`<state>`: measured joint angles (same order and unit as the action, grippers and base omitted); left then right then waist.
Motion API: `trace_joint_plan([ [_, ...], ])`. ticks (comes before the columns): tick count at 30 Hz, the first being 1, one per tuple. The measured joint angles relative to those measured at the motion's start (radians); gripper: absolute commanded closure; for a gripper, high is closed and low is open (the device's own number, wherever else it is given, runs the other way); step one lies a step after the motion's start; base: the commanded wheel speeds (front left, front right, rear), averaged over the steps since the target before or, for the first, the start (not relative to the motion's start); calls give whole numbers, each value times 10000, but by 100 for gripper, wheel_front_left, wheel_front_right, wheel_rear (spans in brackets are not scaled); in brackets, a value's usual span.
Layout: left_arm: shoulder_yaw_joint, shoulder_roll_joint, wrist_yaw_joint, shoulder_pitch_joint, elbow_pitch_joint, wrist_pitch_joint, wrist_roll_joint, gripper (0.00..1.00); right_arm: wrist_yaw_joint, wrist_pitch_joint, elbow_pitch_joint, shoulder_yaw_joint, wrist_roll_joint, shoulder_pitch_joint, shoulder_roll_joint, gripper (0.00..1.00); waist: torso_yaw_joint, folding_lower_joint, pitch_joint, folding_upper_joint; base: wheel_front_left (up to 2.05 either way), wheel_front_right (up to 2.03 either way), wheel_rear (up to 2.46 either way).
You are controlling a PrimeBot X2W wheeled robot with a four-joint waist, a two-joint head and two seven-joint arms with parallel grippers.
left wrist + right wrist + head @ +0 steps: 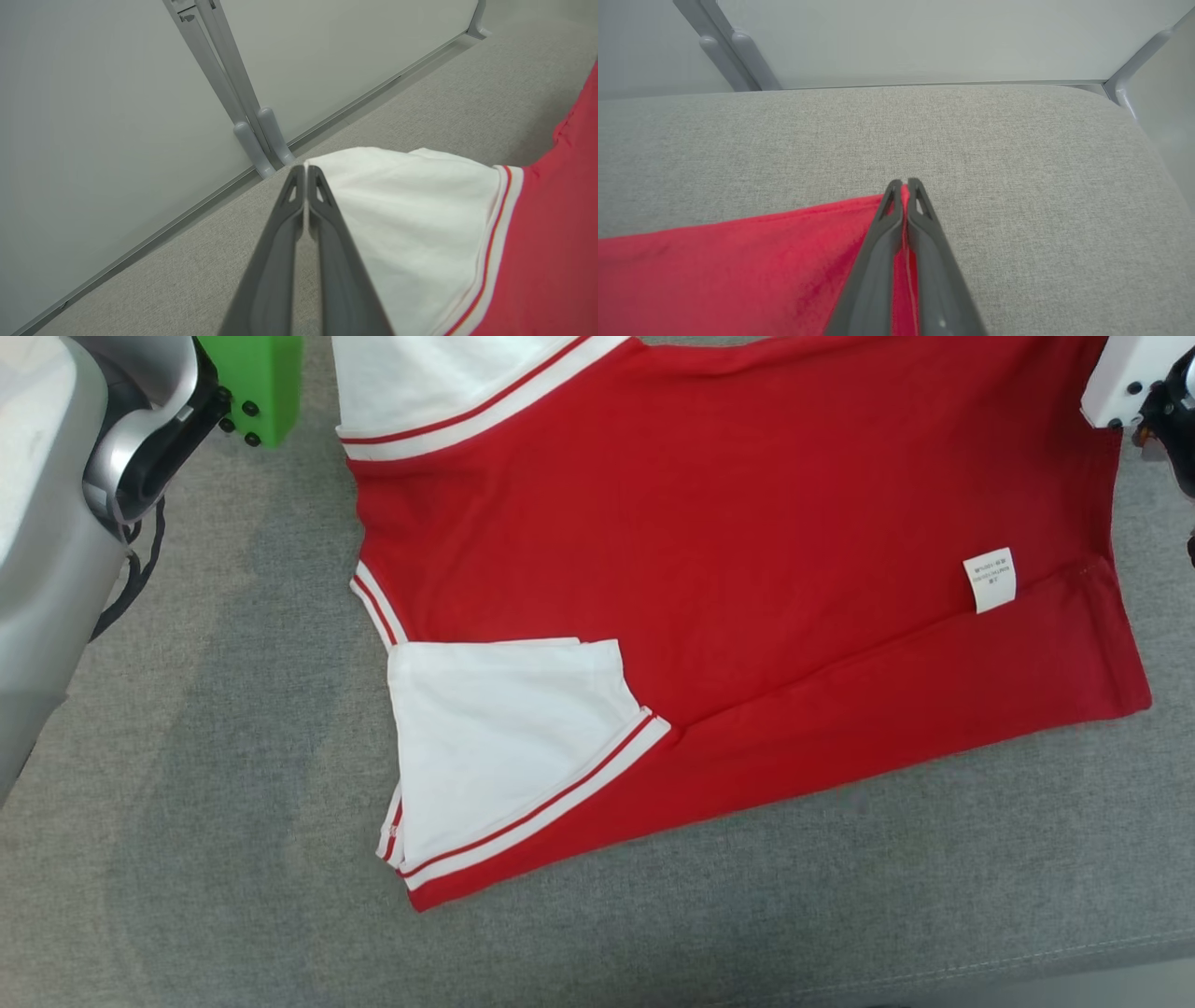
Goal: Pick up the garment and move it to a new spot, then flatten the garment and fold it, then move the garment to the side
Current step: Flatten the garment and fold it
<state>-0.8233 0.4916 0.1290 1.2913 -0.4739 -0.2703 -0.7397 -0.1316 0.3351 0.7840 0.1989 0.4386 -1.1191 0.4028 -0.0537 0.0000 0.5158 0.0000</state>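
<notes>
Both shut: right fingers [878, 252] pinch far-right corner of the red garment [747, 569], left fingers [275, 247] closed at its far white sleeve [411, 210] (grip unclear), prob to fold its far side over toward the near side.

Open grey surface [233, 821] around garment [747, 523]

Lighting was bright, soft and even, seemingly from above, so the grey woven fabric surface [187, 803] only carried a faint darker shadow patch left of the red jersey garment with white sleeves [747, 523], which was sharp in the head view. In the wrist views that red washed out toward pink, lines stretched near the edges, and the long dark grey fingers [336, 280] went soft close to the lens.
</notes>
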Motion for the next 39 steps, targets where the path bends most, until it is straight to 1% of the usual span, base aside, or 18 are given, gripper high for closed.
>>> trace_joint_plan([
  [5, -123, 134, 0, -219, 276, 136, -305, 100, 0, -510, -539, 13, 834, 505, 140, 100, 46, 0, -165, 0, 0, 0, 0],
  [7, -150, 326, 0, -563, 552, 148, -610, 100, 0, -514, -815, 117, 1202, 867, 324, 100, 74, 0, -243, 0, 0, 0, 0],
  [12, -88, 915, -67, -1395, 1540, 165, -872, 100, 0, -631, -1569, 293, 1866, 1549, 779, 100, 157, 0, -380, 0, 0, 0, 0],
  [20, 15, 1714, -784, -3205, 3891, 203, -1507, 100, 0, -940, -2746, 397, 2472, 2919, 1471, 100, 358, 0, -666, 0, 0, 0, 0],
  [28, 107, 2579, -1747, -4900, 5983, 328, -1971, 100, 0, -1181, -3754, 121, 2915, 4327, 1904, 100, 475, 0, -1041, 0, 0, 0, 0],
  [34, 198, 3110, -2393, -5940, 7089, 441, -2228, 100, 0, -1252, -4090, -309, 3198, 5190, 1956, 100, 482, 0, -1218, 0, 0, 0, 0],
  [39, 184, 3302, -2803, -6728, 7701, 798, -2370, 100, 0, -1476, -4328, -430, 3233, 5907, 1969, 100, 500, 0, -1295, 0, 0, 0, 0],
])
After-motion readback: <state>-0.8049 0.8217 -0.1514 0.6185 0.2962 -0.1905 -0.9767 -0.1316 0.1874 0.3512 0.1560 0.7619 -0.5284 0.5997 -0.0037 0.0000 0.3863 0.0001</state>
